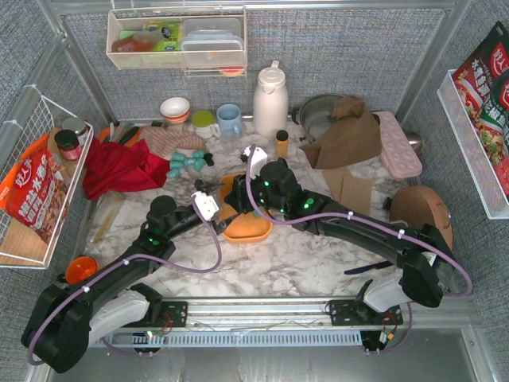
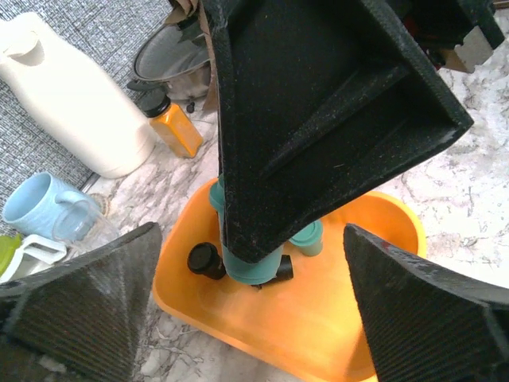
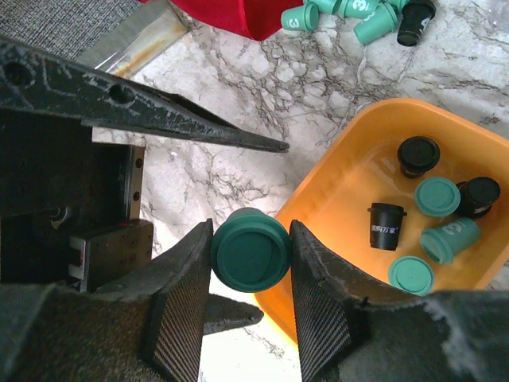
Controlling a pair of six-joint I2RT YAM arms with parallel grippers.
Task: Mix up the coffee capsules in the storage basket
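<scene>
Orange storage basket (image 3: pixel 374 111) holds teal and black coffee capsules (image 3: pixel 436 196); right tool (image 3: pixel 250 239) pinches a teal capsule (image 3: pixel 249 253) at its rim, left tool (image 2: pixel 250 239) spread wide.

Your surface (image 1: pixel 294 263) was a white slab veined in grey, evenly lit, and it showed only soft shadows. Grey woven panels (image 1: pixel 342 56) closed it in at the back and on both sides, held in pale metal framing (image 1: pixel 424 72). A metal rail (image 1: pixel 254 306) ran along the near edge. You had a clear bin (image 1: pixel 119 36) on the back wall, a white wire basket (image 1: pixel 56 111) on the left wall and a white shelf (image 1: pixel 469 159) on the right.
</scene>
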